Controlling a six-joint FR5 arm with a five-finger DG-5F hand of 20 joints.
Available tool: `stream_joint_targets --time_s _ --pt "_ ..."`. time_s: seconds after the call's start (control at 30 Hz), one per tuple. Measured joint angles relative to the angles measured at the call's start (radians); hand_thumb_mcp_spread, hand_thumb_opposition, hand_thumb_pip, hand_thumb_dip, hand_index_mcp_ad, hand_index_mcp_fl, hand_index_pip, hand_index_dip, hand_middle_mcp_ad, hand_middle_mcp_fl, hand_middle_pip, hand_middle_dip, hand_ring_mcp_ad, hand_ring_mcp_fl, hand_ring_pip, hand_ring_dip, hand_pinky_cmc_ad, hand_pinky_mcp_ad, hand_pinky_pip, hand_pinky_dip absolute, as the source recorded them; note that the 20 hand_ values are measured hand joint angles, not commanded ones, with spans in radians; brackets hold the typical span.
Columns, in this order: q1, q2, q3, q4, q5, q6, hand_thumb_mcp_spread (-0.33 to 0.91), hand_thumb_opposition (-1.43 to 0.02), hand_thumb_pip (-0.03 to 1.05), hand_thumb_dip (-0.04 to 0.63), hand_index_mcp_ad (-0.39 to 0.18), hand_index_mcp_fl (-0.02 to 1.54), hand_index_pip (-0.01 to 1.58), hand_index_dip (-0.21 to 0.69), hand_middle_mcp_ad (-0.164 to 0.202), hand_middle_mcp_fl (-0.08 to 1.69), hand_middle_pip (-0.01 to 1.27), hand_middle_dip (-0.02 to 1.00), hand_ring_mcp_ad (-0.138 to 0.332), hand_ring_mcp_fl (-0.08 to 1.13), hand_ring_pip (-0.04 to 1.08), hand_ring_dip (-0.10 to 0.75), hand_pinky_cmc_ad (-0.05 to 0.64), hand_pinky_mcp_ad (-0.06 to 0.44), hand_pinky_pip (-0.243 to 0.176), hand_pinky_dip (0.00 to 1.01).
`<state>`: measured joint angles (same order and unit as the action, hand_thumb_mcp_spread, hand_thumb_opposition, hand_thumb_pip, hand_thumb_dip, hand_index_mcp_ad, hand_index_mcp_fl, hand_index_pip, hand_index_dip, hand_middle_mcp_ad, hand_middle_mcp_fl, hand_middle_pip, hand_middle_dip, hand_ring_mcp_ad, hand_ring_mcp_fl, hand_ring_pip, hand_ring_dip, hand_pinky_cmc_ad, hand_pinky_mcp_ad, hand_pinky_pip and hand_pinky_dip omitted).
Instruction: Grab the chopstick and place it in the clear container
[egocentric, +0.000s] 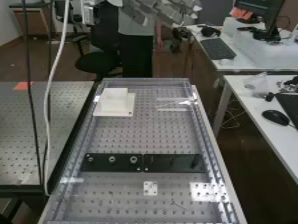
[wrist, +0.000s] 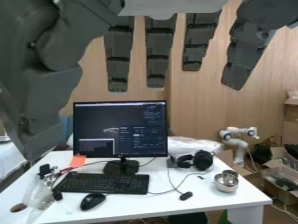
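While hand (egocentric: 159, 9) hangs at high view's top, fingers (wrist: 157, 50): straight, spread wide
bench (egocentric: 126, 135): perforated
white block (egocentric: 114, 104): boxy, smooth
clear container (egocentric: 174, 105): looks rectangular, near block
chopstick: can't tell where

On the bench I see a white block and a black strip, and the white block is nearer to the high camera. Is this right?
Not quite: the high view shows the black strip nearer to the camera and the white block farther away. Both are on the bench.
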<state>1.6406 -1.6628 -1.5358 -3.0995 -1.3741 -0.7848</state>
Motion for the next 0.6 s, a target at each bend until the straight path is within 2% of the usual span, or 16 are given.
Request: stream_joint_targets --time_s 0.6 --pt "-0.001 0.000 0.001 -0.004 -0.010 0.016 0.28 -0.74 0.42 0.145 -0.187 0.44 0.05 0.281 0.019 0.28 0.10 0.28 0.119 0.08 0.12 0.185 0.510 0.379 0.033 0.18"
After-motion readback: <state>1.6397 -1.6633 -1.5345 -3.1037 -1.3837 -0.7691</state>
